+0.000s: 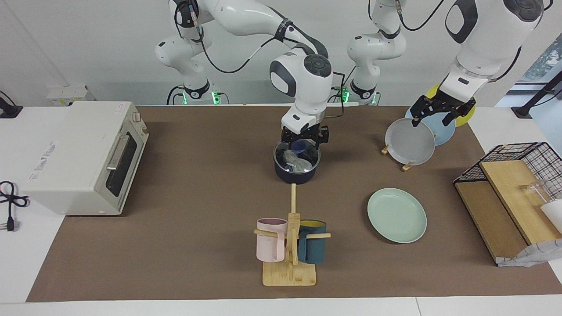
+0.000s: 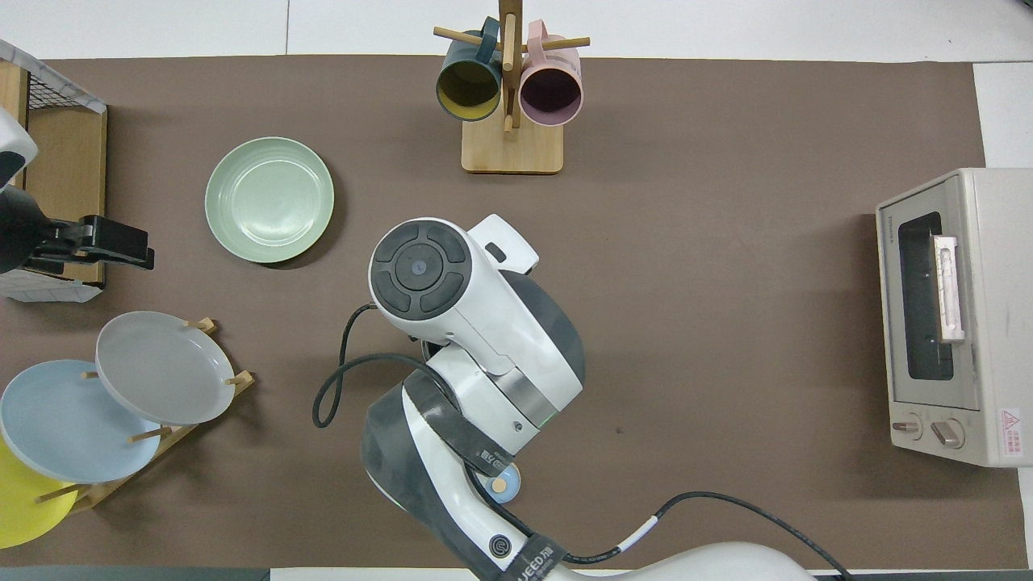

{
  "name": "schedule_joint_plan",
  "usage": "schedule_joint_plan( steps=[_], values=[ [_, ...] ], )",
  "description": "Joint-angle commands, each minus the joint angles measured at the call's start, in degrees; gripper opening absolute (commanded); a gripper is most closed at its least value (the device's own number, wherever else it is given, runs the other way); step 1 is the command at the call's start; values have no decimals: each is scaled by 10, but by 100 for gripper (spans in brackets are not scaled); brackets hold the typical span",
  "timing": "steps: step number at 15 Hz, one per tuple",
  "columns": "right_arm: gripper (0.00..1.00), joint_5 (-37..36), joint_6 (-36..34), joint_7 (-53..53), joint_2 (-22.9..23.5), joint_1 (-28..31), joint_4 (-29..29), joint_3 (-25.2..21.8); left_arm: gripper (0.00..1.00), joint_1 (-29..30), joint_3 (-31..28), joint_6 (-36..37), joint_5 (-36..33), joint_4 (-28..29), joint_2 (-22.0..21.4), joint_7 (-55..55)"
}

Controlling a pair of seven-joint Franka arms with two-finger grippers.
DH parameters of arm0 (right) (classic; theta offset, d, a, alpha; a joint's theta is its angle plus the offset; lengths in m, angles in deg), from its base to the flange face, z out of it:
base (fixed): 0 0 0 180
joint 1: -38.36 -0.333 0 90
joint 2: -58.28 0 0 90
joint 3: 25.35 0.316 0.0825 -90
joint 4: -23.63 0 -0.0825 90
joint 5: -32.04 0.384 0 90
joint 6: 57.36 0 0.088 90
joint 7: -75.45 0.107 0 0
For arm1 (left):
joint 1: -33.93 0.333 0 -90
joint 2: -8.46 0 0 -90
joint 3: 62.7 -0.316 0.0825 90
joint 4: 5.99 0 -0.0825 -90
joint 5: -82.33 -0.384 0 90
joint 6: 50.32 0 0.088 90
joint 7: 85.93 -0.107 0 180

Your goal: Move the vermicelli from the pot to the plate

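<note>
The dark navy pot stands mid-table with whitish vermicelli inside. My right gripper is down at the pot's rim on the side nearer the robots, where a blue piece shows under it. In the overhead view my right arm hides the pot and the gripper. The mint-green plate lies bare, farther from the robots than the pot and toward the left arm's end; it also shows in the overhead view. My left gripper hangs open and empty near the plate rack; it also shows in the overhead view.
A wooden rack holds a grey plate, a light blue plate and a yellow plate. A mug tree with a pink and a teal mug stands farther out than the pot. A toaster oven and a wire basket sit at the table's ends.
</note>
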Motion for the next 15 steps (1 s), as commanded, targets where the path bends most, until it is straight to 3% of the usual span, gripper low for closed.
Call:
schedule_joint_plan(
  steps=[1, 7, 10, 13, 15],
  values=[
    [100, 8, 23, 5, -10, 2, 34, 1, 100, 6, 1, -1, 7, 14, -15, 4],
    [100, 9, 27, -3, -22, 2, 62, 1, 100, 6, 1, -1, 7, 14, -15, 4],
    [86, 9, 25, -3, -24, 2, 65, 1, 100, 6, 1, -1, 7, 14, -15, 4],
    [83, 9, 24, -3, -25, 2, 67, 1, 100, 6, 1, -1, 7, 14, -15, 4],
    [77, 9, 22, -3, -25, 2, 67, 1, 100, 6, 1, 0, 7, 14, -15, 4]
  ],
)
